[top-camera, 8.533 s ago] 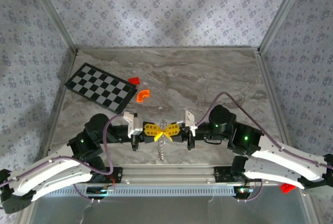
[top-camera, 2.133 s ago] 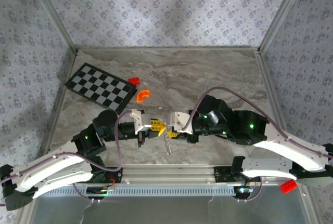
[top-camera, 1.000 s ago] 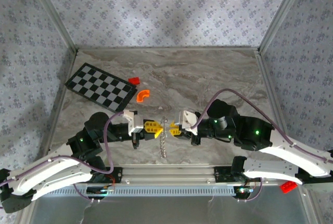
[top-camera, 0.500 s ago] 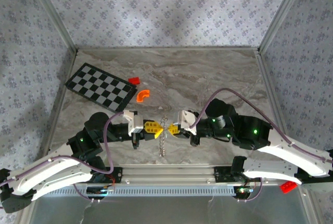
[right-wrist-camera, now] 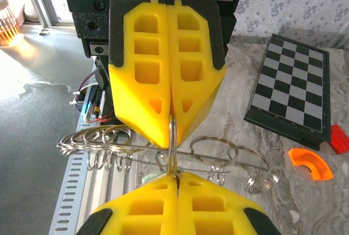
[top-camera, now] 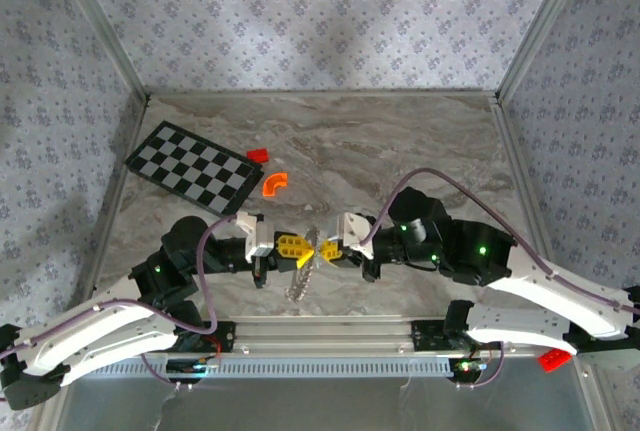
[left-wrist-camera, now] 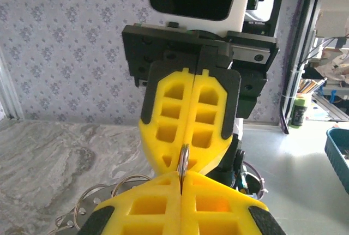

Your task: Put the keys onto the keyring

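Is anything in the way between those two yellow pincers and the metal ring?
Nothing visible. The left pincer and the right pincer are both shut directly on the keyring, tip to tip, its thin rim running edge-on between them. The orange curved piece lies well away, beside the checkerboard.

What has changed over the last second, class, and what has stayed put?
The right claw edged left and closed onto the keyring, whose hanging end swung toward the left arm. The left claw stayed shut on the keyring. The checkerboard, orange piece and red block did not move.
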`<state>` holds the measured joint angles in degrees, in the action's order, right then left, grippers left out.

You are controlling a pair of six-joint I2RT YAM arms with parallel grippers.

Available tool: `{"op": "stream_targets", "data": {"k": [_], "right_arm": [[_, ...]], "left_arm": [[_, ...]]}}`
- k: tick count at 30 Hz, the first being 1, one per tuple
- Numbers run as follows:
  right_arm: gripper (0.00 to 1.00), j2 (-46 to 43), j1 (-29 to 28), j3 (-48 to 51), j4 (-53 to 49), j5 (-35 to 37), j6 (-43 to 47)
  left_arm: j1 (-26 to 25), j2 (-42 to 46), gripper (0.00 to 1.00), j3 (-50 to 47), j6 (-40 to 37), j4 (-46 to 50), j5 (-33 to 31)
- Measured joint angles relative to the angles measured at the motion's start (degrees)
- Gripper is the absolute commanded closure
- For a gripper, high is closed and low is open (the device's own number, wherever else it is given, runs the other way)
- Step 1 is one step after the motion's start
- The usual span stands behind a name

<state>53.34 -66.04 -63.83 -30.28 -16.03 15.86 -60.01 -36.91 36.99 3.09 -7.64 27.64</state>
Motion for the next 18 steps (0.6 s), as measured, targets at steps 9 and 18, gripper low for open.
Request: {"op": "stream_targets", "data": {"k": [9,18], "right_arm": [[0.94,0.4,0.7,0.0,1.5,-2.6,0.0],[0.64,-2.1,0.9,2.1,4.9,-3.0,-0.2]], "left_arm": [[0.0,-0.3,1.00,0.0,0.6,-1.6,1.6],[0.0,-0.3,1.00,0.0,0.7,-2.9,1.0]]}}
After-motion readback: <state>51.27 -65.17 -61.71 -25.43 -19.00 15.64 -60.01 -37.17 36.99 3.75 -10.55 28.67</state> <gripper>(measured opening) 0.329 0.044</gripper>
